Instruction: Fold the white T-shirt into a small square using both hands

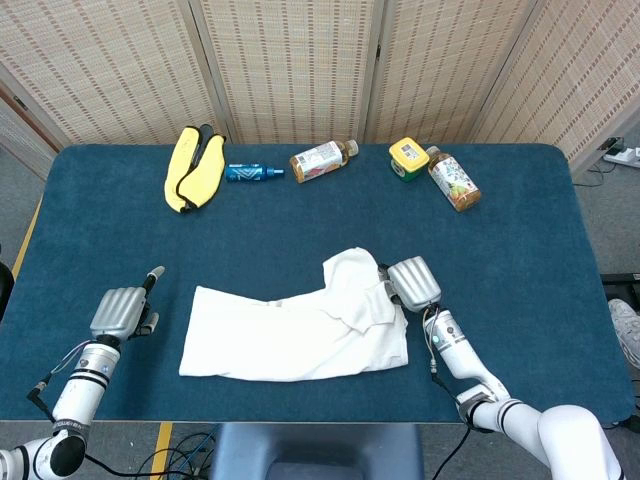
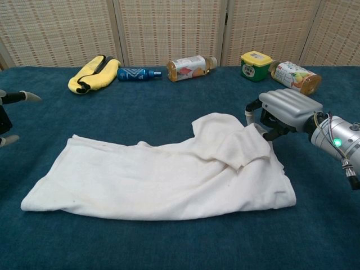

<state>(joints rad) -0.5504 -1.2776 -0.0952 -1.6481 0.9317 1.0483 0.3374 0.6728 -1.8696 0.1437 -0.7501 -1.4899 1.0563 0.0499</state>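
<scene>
Two robot hands are at work for you. Your right robot hand (image 2: 284,111) pinches the folded-over right edge of the crumpled white cotton T-shirt (image 2: 157,177), which lies spread across the near middle of the dark blue cloth-covered desk (image 1: 520,230). Your left robot hand (image 1: 122,311) hovers above the desk just beside the shirt's left end, fingers apart, holding nothing.

The right hand (image 2: 279,109) pinches the bunched right edge of the white T-shirt (image 2: 163,177), which spreads leftward from it across the blue counter (image 2: 169,242). Behind the hand lie a green jar (image 2: 254,65) and a bottle (image 2: 294,75).
</scene>
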